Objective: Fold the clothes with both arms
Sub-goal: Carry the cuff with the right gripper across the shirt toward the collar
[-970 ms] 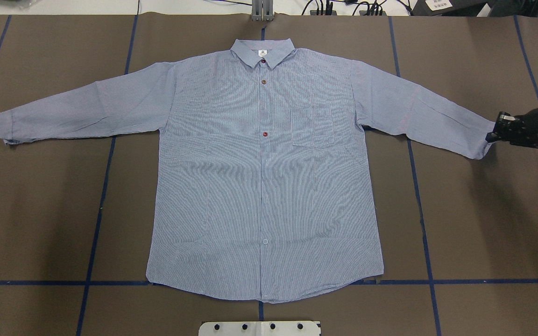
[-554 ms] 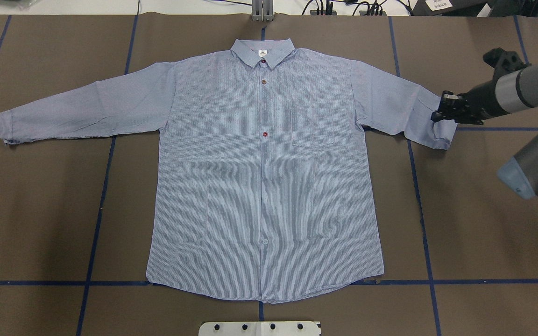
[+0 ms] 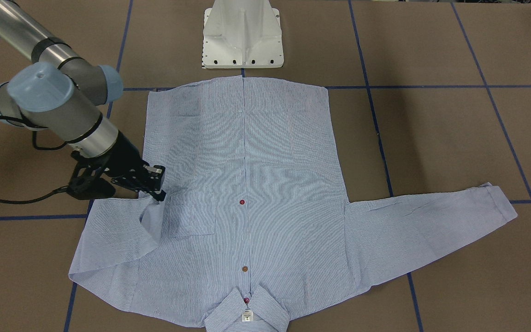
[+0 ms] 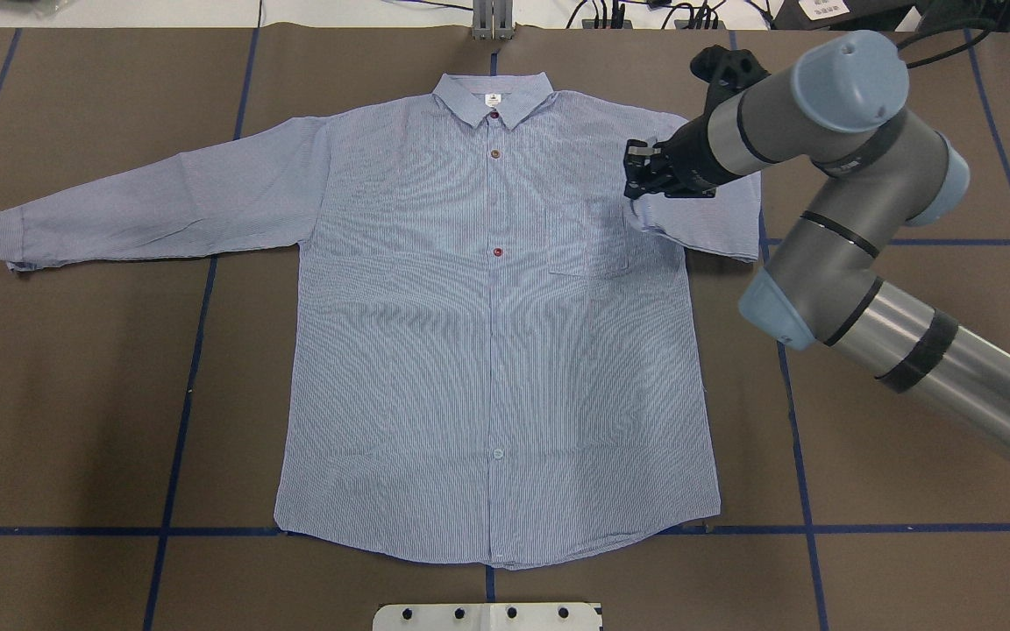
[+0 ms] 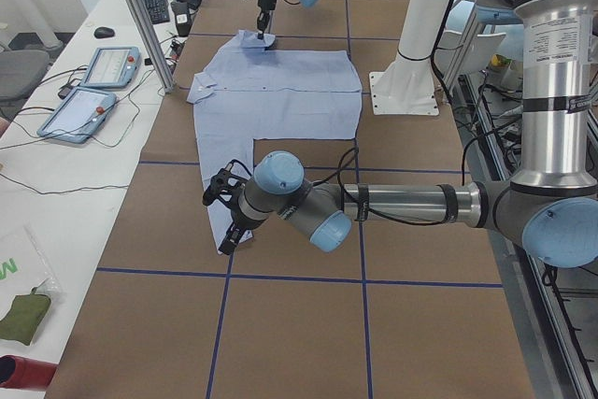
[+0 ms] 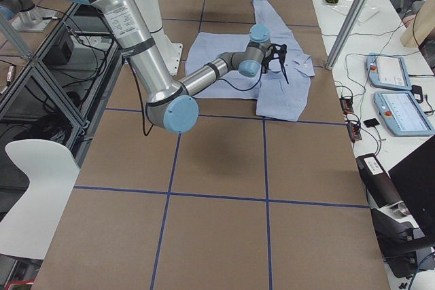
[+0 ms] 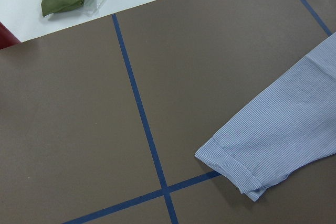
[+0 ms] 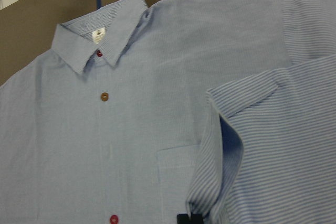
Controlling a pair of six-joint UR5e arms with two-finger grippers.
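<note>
One shirt (image 4: 487,350) lies flat and face up in the middle of the bench (image 4: 908,421). Two arms are present.

The right claw (image 4: 633,182) is pinched on one sleeve's cuff, which is doubled over the chest at about 1 o'clock of the shirt's centre. The other sleeve lies flat toward 9 o'clock.

The left claw (image 5: 228,235) shows only in the exterior left view, near that sleeve's cuff. Its opening cannot be told.

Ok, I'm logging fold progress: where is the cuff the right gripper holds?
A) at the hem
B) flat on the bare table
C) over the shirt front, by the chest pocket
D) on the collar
C: the right gripper holds the cuff above the shirt front, beside the chest pocket.
</note>
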